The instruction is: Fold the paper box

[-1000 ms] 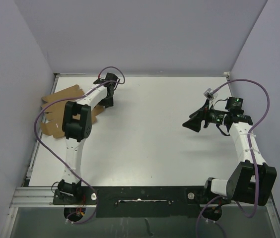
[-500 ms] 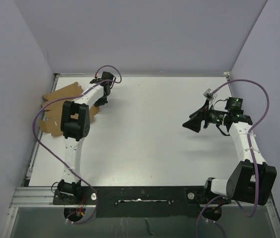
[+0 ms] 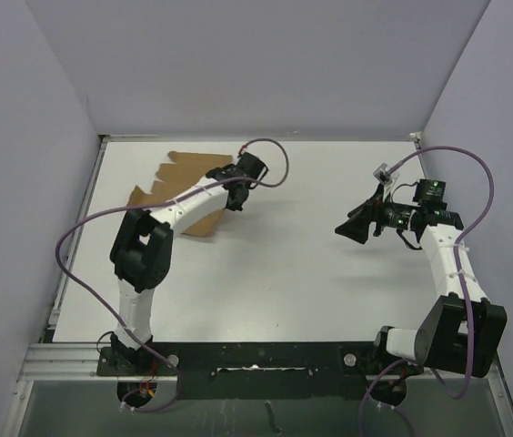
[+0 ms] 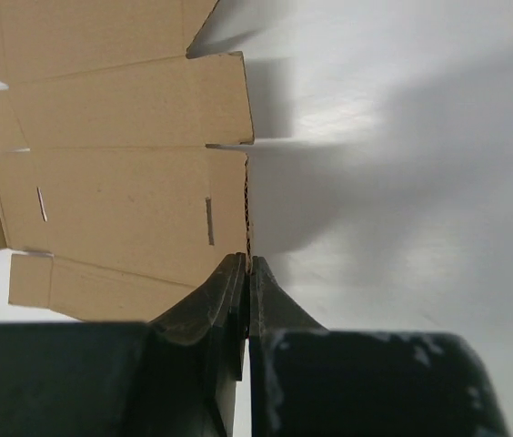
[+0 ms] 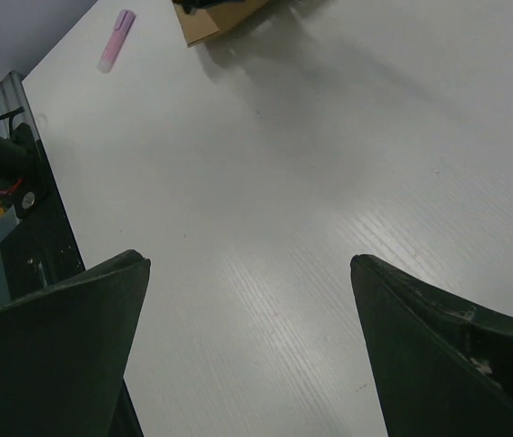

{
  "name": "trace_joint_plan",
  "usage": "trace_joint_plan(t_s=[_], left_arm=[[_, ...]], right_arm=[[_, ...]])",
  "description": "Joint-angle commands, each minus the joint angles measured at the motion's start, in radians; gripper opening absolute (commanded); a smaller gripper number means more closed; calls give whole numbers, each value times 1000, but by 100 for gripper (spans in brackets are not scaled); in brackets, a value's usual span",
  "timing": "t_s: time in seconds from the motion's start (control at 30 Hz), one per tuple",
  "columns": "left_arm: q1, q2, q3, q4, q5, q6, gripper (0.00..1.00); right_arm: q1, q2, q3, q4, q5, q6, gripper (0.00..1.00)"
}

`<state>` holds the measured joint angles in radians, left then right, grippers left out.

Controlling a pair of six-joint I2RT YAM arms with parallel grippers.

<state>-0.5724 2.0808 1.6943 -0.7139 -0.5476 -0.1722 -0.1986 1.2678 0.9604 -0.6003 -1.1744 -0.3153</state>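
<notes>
The paper box (image 3: pixel 186 169) is a flat brown die-cut sheet with flaps, lying at the back left of the white table (image 3: pixel 275 273). My left gripper (image 3: pixel 235 197) is shut on the sheet's right edge. In the left wrist view the black fingers (image 4: pixel 225 287) pinch the thin cardboard edge, and the paper box (image 4: pixel 120 200) spreads out to the left. My right gripper (image 3: pixel 351 228) hovers over the right side of the table, far from the sheet. It is open, with only bare table between the jaws of the right gripper (image 5: pixel 249 259). A corner of the paper box (image 5: pixel 216 23) shows at that view's top edge.
Pale walls close in the table on the left, back and right. A black rail (image 3: pixel 256 357) with both arm bases runs along the near edge. Purple cables (image 3: pixel 84 228) loop off each arm. In the right wrist view a small pink piece (image 5: pixel 115 27) shows near the sheet.
My left gripper has closed on the sheet's edge and swung right, pulling the sheet from the far left wall toward the back middle. The right arm has not moved.
</notes>
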Motion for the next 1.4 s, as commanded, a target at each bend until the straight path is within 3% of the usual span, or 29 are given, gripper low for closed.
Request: trace_joint_plan(t_s=[0.0, 0.2, 0.57, 0.67, 0.83, 1.0, 1.2, 1.37], left_arm=[[-139, -223, -84, 108, 116, -3, 0], [-289, -248, -156, 246, 323, -22, 0], [-458, -194, -172, 466, 549, 19, 1], [-466, -181, -166, 512, 596, -18, 13], [-461, -224, -177, 510, 595, -48, 55], [-404, -379, -306, 497, 629, -71, 67], [-210, -586, -584, 511, 720, -208, 68], [-11, -721, -793, 622, 850, -426, 67]], right_arm=[[-35, -12, 24, 8, -8, -19, 98], [-125, -18, 27, 8, 0, -13, 98], [-216, -20, 14, 23, -18, -2, 98], [-219, -14, 14, 25, -11, -3, 98], [-225, -14, 12, 20, 1, -7, 98], [-225, -29, 12, 13, -9, -9, 98], [-200, -38, 10, 15, -32, -3, 98], [-132, -25, -4, 36, -36, 14, 98]])
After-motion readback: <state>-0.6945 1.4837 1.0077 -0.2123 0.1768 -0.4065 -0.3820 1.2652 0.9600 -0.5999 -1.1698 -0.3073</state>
